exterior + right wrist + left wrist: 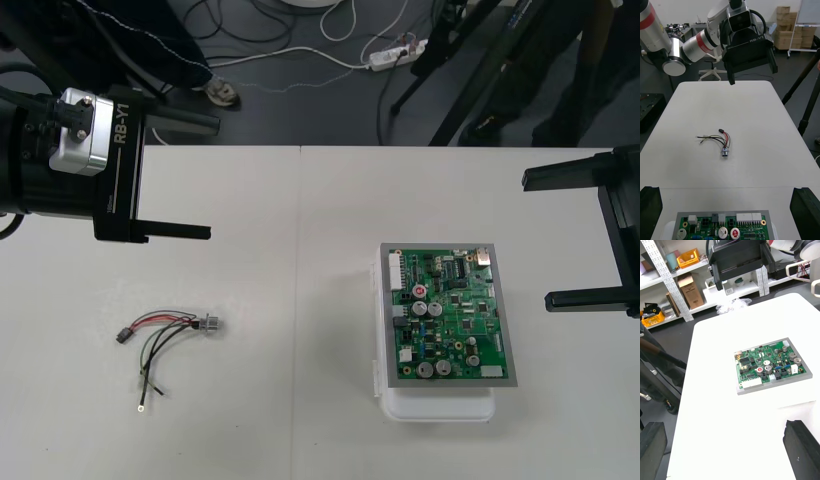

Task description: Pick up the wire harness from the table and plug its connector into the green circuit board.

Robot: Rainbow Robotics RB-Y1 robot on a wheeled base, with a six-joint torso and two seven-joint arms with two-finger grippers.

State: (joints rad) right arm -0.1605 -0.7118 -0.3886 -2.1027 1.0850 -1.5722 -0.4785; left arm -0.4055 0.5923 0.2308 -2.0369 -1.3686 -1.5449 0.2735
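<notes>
So the right gripper (727, 189) has its fingers (650, 210) spread wide, nothing held, just bare table (300, 250) in the gap. Closest thing to those fingertips is the green circuit board (722, 225), sitting flat on its white base (440, 408) just ahead of them. None of the board's connectors has anything plugged in as far as I can see.

Further out past the board, straight ahead of the right fingers and well apart from the board, is the wire harness (718, 140). It's lying loose on the table, touched by nobody. The small black plug (124, 336) is at the end away from the board, the round metal socket (210, 324) is at the end nearer it, and the thin wires (160, 345) (red, black, greenish) loop between them, with a couple of loose ends trailing off to the side.

Farthest from the right fingers is the left gripper (180, 178), facing back across the table. Its fingers (178, 232) are wide apart too and hold nothing. The harness sits on the table off to one side of them, outside the gap, not touching. The board is well ahead of their tips.
</notes>
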